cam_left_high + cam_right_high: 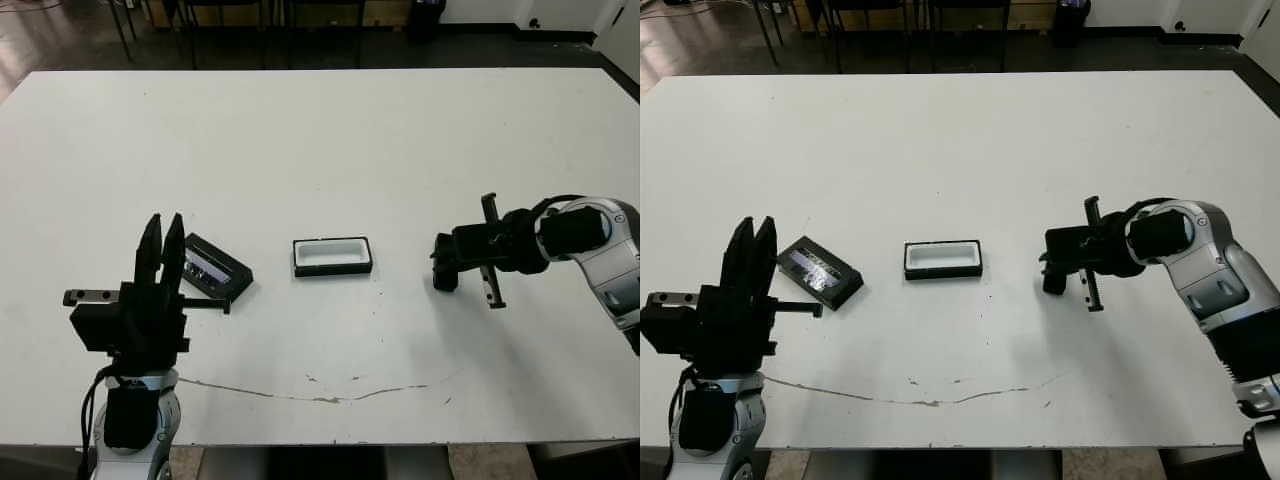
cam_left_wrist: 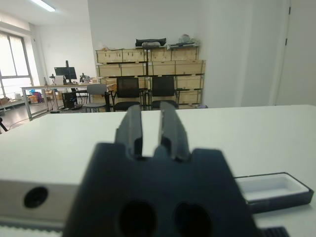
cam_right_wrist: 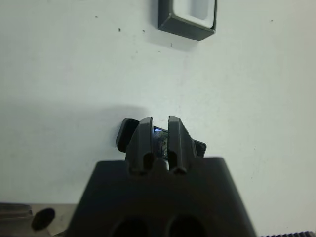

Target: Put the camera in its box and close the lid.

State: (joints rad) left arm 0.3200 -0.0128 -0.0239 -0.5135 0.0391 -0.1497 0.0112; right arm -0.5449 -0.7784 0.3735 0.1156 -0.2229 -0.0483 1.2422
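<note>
The box (image 1: 332,256), a shallow black tray with a white inside, lies open near the table's middle. To its left lies the lid (image 1: 215,268), a black cover with a glossy window, turned at an angle. Right of the box, my right gripper (image 1: 443,262) points toward it and is shut on the camera (image 3: 159,142). The camera is a slim black bar with a bluish patch showing between the fingers, held just over the table. My left gripper (image 1: 161,222) stands raised just left of the lid, its fingers nearly together with nothing between them.
A thin dark crack line (image 1: 320,397) runs along the white table (image 1: 320,140) near its front edge. Chairs (image 2: 128,89) and stacked wooden crates (image 2: 148,66) stand beyond the far edge.
</note>
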